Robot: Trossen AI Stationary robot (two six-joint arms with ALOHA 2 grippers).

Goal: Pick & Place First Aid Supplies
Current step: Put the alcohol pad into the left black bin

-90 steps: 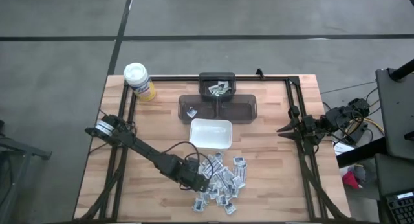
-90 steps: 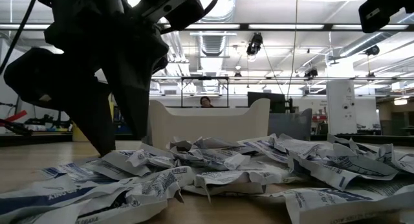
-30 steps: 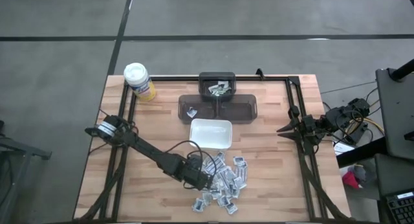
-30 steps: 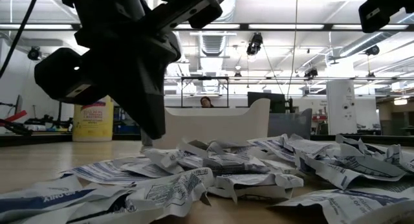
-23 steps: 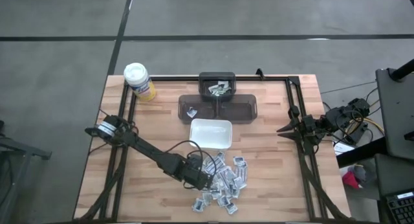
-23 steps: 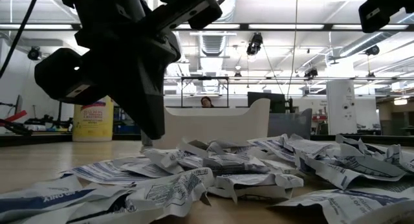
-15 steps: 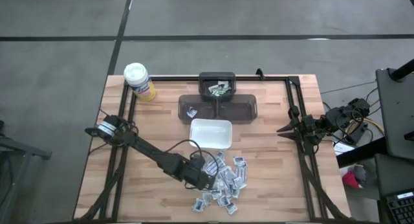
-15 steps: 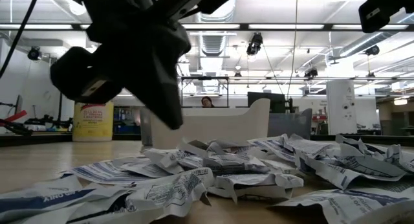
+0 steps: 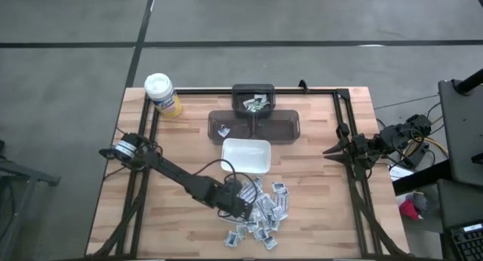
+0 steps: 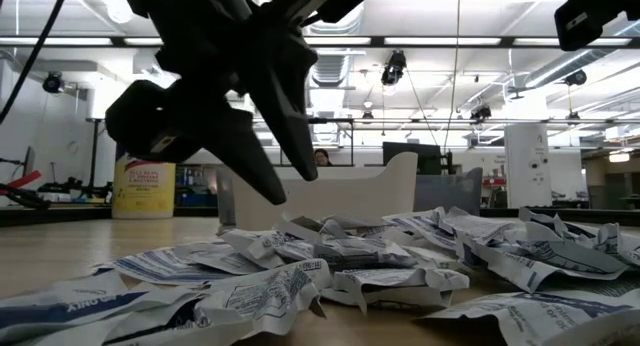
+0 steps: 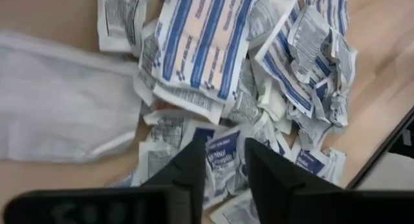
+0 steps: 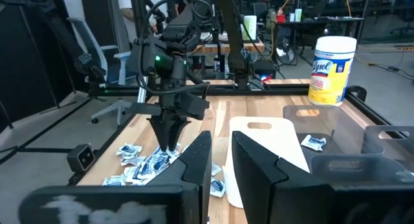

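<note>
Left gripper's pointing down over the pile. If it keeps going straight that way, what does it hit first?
Most likely the packets: the left gripper hangs open just above the pile, with a blue-printed packet showing between its fingers. How far above is unclear.

Left arm stretched low from the left table edge toward the middle front, wrist tilted down, left gripper [image 9: 243, 197] above the table surface; its 2 fingers [image 10: 262, 176] stand slightly apart with nothing between them. Right arm folded at the right table edge, well apart from the left, right gripper [image 9: 329, 150] pointing inward, 2 fingers [image 12: 198, 158] with a narrow gap, empty.
</note>
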